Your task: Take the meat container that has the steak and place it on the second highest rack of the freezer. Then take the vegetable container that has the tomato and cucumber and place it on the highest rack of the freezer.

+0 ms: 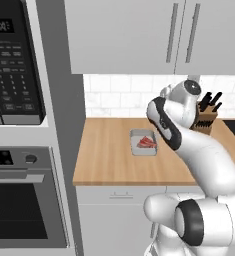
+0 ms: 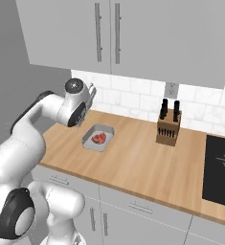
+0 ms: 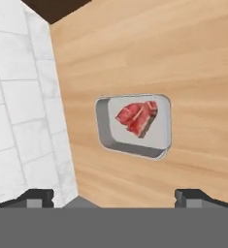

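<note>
Red-pink steak, pale-streaked, lies in one shallow grey meat container on the wooden table.
One end effector hovers above, jaws wide open; the container sits at its 12 o'clock.

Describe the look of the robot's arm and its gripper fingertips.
The arm is built of glossy white rounded segments with dark grey to black bands and round caps at the joints. The gripper has two small dark grey, blocky fingertips. No cables or markings are visible.
</note>
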Controlling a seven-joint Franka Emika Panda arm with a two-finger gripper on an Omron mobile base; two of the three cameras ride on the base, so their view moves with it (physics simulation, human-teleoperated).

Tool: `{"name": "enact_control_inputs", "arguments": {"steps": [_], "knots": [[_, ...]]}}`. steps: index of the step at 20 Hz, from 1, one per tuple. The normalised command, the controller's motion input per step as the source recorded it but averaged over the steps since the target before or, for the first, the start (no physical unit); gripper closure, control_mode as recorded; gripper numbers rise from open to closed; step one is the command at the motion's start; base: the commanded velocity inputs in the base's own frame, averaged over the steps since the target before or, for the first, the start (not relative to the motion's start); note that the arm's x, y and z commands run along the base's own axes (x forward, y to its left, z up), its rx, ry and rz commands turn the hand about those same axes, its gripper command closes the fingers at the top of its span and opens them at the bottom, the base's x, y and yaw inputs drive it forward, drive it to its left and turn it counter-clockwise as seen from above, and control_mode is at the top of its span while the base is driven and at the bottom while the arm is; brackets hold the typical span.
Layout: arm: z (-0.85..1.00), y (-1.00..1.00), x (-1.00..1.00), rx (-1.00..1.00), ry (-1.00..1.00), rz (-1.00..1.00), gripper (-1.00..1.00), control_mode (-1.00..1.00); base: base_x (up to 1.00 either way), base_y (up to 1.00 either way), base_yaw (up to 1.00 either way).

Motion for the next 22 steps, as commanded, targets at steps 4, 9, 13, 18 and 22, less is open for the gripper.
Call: {"name": "enact_control_inputs", "arguments": {"steps": [4,9,13,18,22], "knots": [[-0.90,-0.46,0.14,0.06,0.09,0.46,-1.00,-1.00,0.00,0.00,0.00],[-0.50,0.28,0.35,-0.05,0.29,0.35,-1.00,-1.00,0.00,0.00,0.00],[-0.93,0.26,0.00,-0.33,0.21,0.48,-1.00,-1.00,0.00,0.00,0.00],[-0.83,-0.25,-0.26,-0.05,0.02,0.32,-1.00,-1.00,0.00,0.00,0.00],[-0.27,-0.13,-0.09,0.00,-0.03,0.05,-1.00,-1.00,0.00,0.00,0.00]]}}
